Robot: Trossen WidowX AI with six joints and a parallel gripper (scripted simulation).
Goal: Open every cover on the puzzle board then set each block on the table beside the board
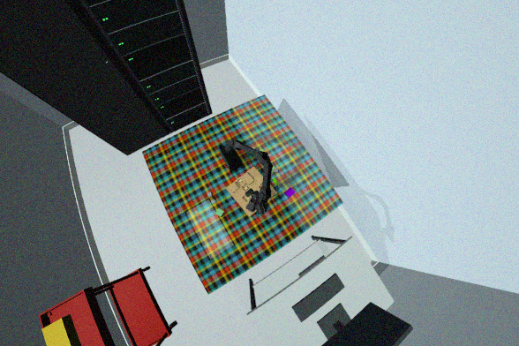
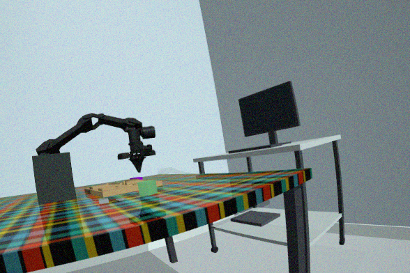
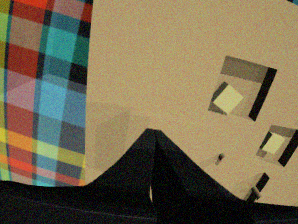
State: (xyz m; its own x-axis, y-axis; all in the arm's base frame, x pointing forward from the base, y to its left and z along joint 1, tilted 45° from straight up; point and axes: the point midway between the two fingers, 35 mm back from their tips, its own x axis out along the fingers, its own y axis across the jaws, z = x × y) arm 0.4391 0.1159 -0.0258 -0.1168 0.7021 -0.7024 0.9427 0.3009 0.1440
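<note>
Because the pincer [image 1: 251, 206] [image 2: 139, 170] [image 3: 152, 136] hangs above the board [image 1: 255, 171] [image 2: 116, 189] [image 3: 165, 65], together and empty, I'd judge it needs a sideways move before any descent. What looks like a pale block [image 3: 228, 98] sits in its well, ahead and to the pincer's right in the wrist view; a second pale block [image 3: 273, 143] lies farther right, less far ahead. Both look turned askew to their wells, so the pincer may need to twist too.

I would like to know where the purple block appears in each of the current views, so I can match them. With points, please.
Top: purple block [image 1: 289, 192] [image 2: 137, 178], right of centre, beyond the wooden board.
Exterior: behind the board, left of centre.
Wrist: not in it.
Shared landmark: the wooden board [image 1: 241, 199] [image 2: 109, 189] [image 3: 165, 65].
</note>
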